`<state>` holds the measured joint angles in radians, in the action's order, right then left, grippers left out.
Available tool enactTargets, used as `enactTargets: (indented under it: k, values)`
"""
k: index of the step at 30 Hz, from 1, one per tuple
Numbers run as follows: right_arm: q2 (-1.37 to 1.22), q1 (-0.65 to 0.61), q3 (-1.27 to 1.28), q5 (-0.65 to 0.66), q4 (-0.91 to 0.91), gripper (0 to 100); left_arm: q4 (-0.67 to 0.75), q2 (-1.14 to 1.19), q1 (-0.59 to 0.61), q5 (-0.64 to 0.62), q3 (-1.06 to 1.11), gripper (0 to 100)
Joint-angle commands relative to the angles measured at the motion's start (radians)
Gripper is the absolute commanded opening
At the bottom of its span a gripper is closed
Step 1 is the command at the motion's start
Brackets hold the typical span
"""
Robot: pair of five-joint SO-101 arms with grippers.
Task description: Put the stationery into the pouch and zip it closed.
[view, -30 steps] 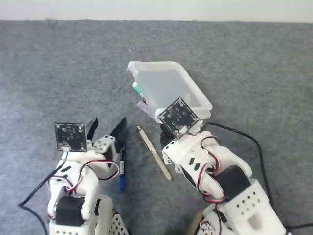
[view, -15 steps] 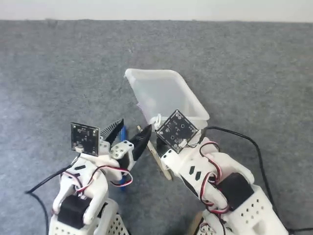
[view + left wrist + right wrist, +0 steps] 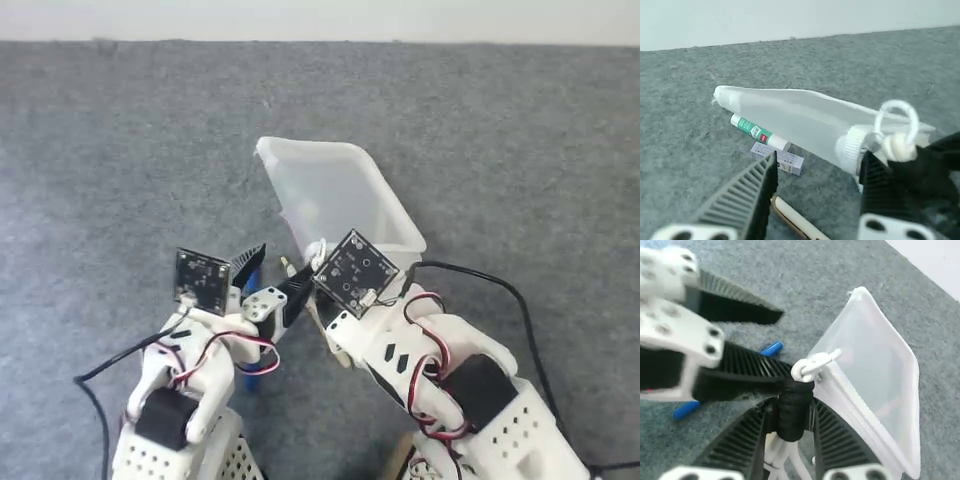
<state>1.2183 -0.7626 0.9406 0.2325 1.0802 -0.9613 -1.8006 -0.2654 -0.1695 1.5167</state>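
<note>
A translucent white pouch [image 3: 340, 195] is tilted up off the grey mat, and my right gripper [image 3: 790, 415] is shut on the black tab at its zipper end. The white zipper pull [image 3: 812, 365] sticks out just above that grip. My left gripper [image 3: 272, 278] is open right beside it, one finger [image 3: 747, 200] out over the bare mat and the other finger [image 3: 880, 192] against the right gripper. Under the raised pouch lie a green-and-white glue stick [image 3: 752, 131] and a small eraser [image 3: 777, 159]. A beige pen [image 3: 795, 222] lies nearer. A blue pen [image 3: 770, 347] lies beneath the left arm.
The grey mat [image 3: 120, 150] stretches bare to the left and behind the pouch, up to a white wall. A black cable [image 3: 510, 295] runs beside the right arm, another cable [image 3: 100, 370] beside the left arm.
The right gripper has lifted and tilted the pouch's near end. The left arm has swung right, bringing its open fingers up to the zipper end.
</note>
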Motion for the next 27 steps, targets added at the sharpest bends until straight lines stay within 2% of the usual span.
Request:
enactTargets:
  k: [1,7,19,27]
  values:
    - [0.031,-0.024,-0.057,0.017,0.002,0.6,0.063,-0.017,-0.005,0.021,0.005,25]
    - [0.031,-0.022,-0.054,0.017,0.039,0.6,0.089,-0.018,0.066,0.023,0.007,16]
    - [0.021,-0.021,0.02,0.017,0.028,0.6,0.089,-0.018,0.068,0.032,0.004,1]
    - [0.021,-0.002,0.051,0.017,0.038,0.6,0.081,-0.018,0.071,0.069,-0.004,1]
